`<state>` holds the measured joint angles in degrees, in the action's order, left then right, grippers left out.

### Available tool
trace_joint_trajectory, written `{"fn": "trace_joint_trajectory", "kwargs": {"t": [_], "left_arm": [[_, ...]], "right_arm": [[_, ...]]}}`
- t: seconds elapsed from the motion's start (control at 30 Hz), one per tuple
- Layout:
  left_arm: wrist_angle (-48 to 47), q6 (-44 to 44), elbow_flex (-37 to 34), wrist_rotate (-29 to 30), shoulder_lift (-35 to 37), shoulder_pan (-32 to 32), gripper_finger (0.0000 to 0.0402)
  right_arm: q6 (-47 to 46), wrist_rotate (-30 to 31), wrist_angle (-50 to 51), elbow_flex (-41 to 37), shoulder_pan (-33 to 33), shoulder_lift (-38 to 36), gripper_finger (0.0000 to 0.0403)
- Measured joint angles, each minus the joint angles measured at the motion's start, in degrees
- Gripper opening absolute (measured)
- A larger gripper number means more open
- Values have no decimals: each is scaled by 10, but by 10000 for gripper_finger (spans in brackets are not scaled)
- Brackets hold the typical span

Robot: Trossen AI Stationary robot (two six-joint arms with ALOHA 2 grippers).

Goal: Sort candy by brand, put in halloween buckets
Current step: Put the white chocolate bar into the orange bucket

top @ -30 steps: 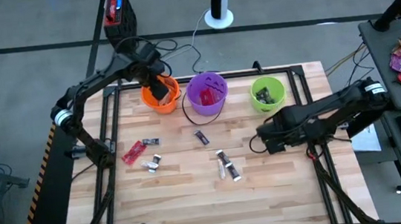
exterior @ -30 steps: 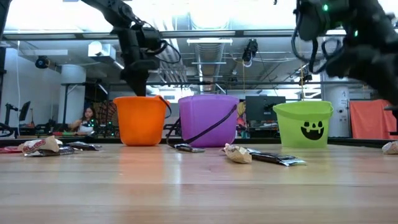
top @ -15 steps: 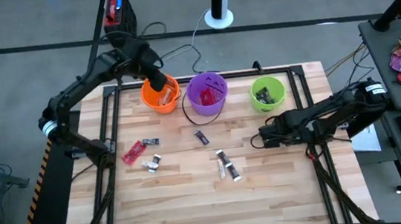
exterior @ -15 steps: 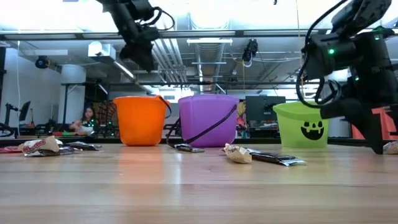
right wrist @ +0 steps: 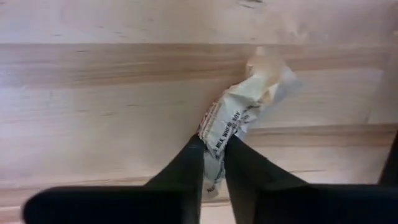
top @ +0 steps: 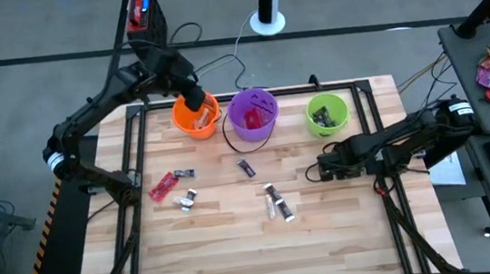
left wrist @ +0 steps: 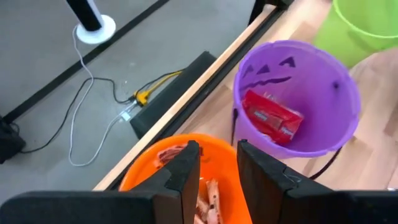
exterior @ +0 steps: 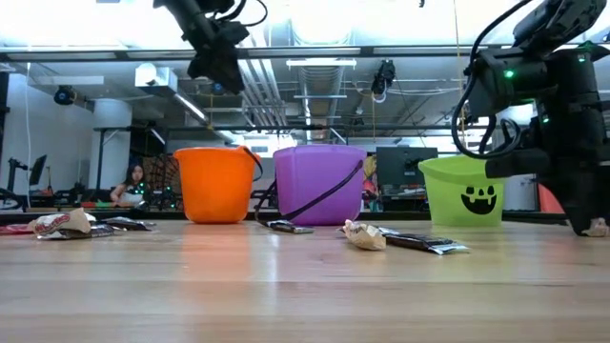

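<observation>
Right gripper (top: 325, 170) down on the wooden table (top: 239, 256) at right of centre in the high view, below the lime green bucket (top: 328, 115); fingers pinched narrow on a silver-white wrapped candy (right wrist: 239, 121) that lies on the boards, as shown in the right wrist view. Left gripper (top: 194, 99) raised over the orange bucket (top: 190, 121) at upper left of the table, fingers (left wrist: 185, 172) parted by a narrow gap with nothing between them. Orange bucket holding a few pale pink wrapped pieces (left wrist: 205, 202). Purple bucket (top: 253, 116) in the middle of the row, upper centre, with a red candy pack (left wrist: 272, 116) inside. Green bucket at upper right, dark wrappers inside. Loose candy on the table: a red piece (top: 163, 186) with a dark one (top: 184, 174) just beside it at centre left, a silver piece (top: 184, 200) below them, a dark piece (top: 246, 168) below the purple bucket, and two more pieces (top: 278, 203) near the table's centre.
</observation>
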<state>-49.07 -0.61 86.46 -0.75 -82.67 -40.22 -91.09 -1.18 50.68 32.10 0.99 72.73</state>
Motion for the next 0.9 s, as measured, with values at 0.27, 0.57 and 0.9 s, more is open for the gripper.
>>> {"fn": "trace_joint_trajectory", "kwargs": {"t": [0.27,0.57,0.9], "left_arm": [[4,-42,0,-131,1,45,90],[85,-48,-7,-390,2,98,90],[162,29,-8,-390,0,137,137]], "right_arm": [[89,30,-4,46,0,-30,23],[405,98,-195,209,-13,-64,25],[813,159,-325,394,-14,-18,26]]}}
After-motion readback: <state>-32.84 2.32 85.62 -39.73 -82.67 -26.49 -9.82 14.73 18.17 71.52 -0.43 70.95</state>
